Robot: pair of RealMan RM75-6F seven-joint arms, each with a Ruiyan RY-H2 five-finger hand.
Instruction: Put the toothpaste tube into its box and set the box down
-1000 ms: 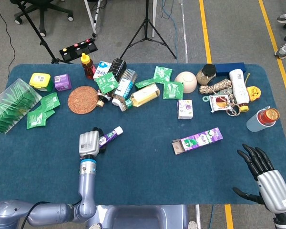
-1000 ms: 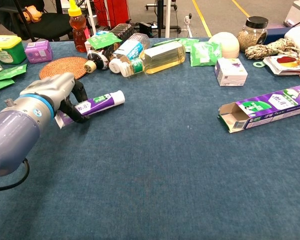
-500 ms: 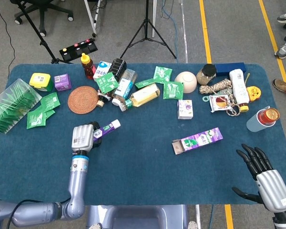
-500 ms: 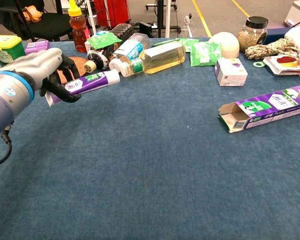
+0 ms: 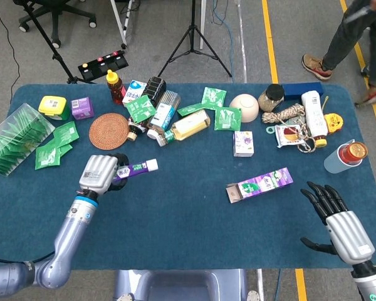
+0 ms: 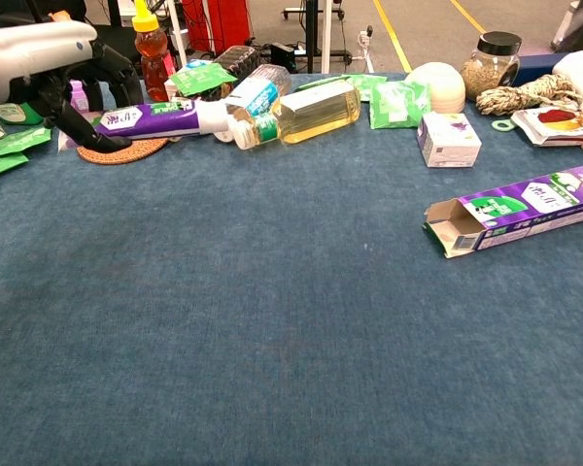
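My left hand (image 5: 100, 173) (image 6: 49, 68) grips the purple-and-white toothpaste tube (image 5: 136, 168) (image 6: 165, 118) and holds it above the table on the left, white cap pointing right. The purple toothpaste box (image 5: 259, 184) (image 6: 517, 210) lies flat on the blue cloth at the right, its open flap end facing left. At the front right corner my right hand (image 5: 337, 220) hovers with its dark fingers spread and nothing in it; the chest view does not show it.
Clutter fills the far half of the table: a woven coaster (image 5: 109, 132), bottles (image 5: 187, 126), green sachets (image 5: 55, 144), a small white-purple carton (image 5: 243, 143), a bowl (image 5: 244, 106), rope (image 5: 286, 115). A capped cup (image 5: 346, 157) stands at the right edge. A person's legs (image 5: 344, 37) pass beyond the table.
My left hand has lifted the tube off the cloth and carried it straight up. The right hand shifted slightly. A person has walked into view at the top right.
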